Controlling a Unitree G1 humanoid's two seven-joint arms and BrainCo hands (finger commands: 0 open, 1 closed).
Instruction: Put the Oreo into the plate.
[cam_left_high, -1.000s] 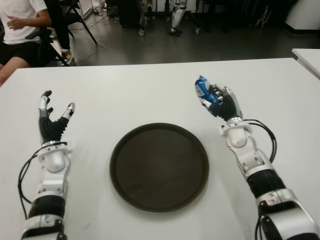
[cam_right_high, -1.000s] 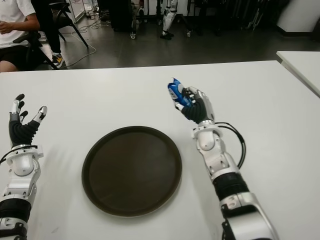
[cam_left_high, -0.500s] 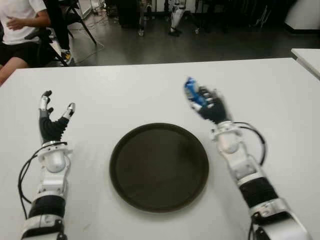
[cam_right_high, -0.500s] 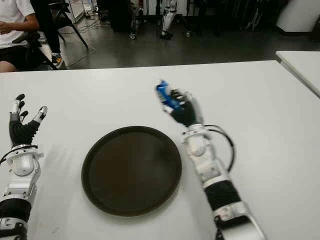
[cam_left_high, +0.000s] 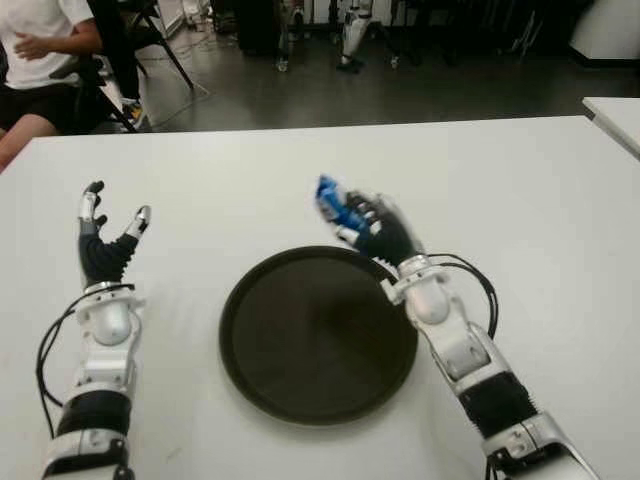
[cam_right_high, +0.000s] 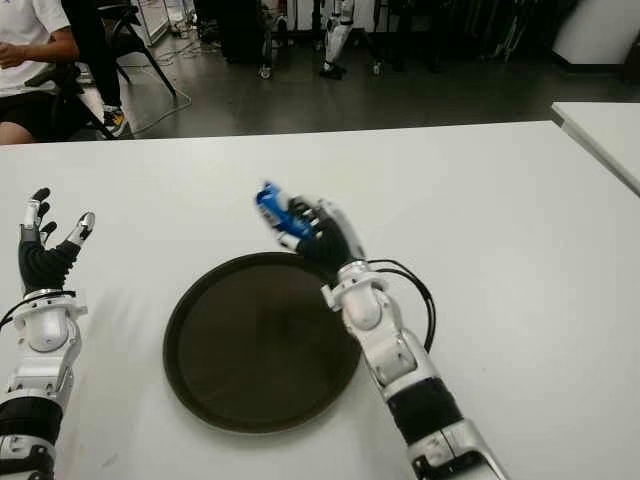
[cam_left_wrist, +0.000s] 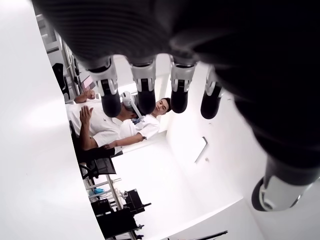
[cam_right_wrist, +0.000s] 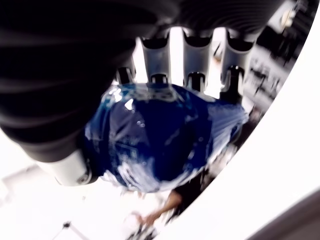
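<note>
Left eye view: one Oreo (cam_left_high: 335, 205), one plate (cam_left_high: 318, 335).

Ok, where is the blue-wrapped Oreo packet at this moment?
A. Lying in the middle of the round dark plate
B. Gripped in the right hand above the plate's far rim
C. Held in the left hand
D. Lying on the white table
B: the right hand is curled around the blue-wrapped Oreo packet over the far rim of the round dark plate; the left hand holds nothing.

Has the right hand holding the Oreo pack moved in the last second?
Yes. The right hand, gripping the Oreo pack, has swung toward the robot's left, from beyond the plate's right edge to its far rim.
</note>
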